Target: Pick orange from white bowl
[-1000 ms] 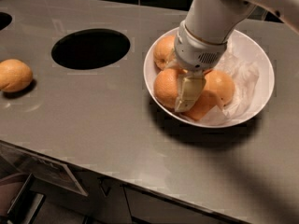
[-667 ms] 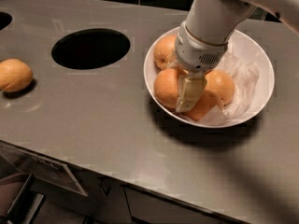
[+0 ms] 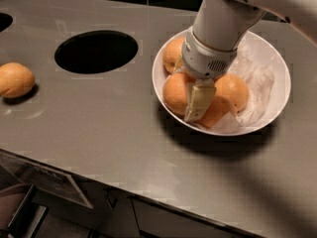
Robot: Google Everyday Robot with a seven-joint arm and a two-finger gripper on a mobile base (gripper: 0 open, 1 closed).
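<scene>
Orange [image 3: 174,92]: lies front-left in the white bowl [image 3: 277,68], bedded on the crumpled paper lining [image 3: 260,86], which likely stops it rolling. Gripper [image 3: 199,104] stands inside the bowl, just beside it, between it and a deeper-orange fruit [image 3: 232,89], presumably positioned to take it. Whether the gripper is wide, narrow or gripping: cannot tell.

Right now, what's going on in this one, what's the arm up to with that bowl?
A robot arm is reaching into the white bowl on the grey counter. Its tool is down among the oranges, against the front-left orange, with another orange on its far side and a third orange behind. Nothing is lifted yet. A lone orange lies at the counter's left, left of a round hole.
</scene>
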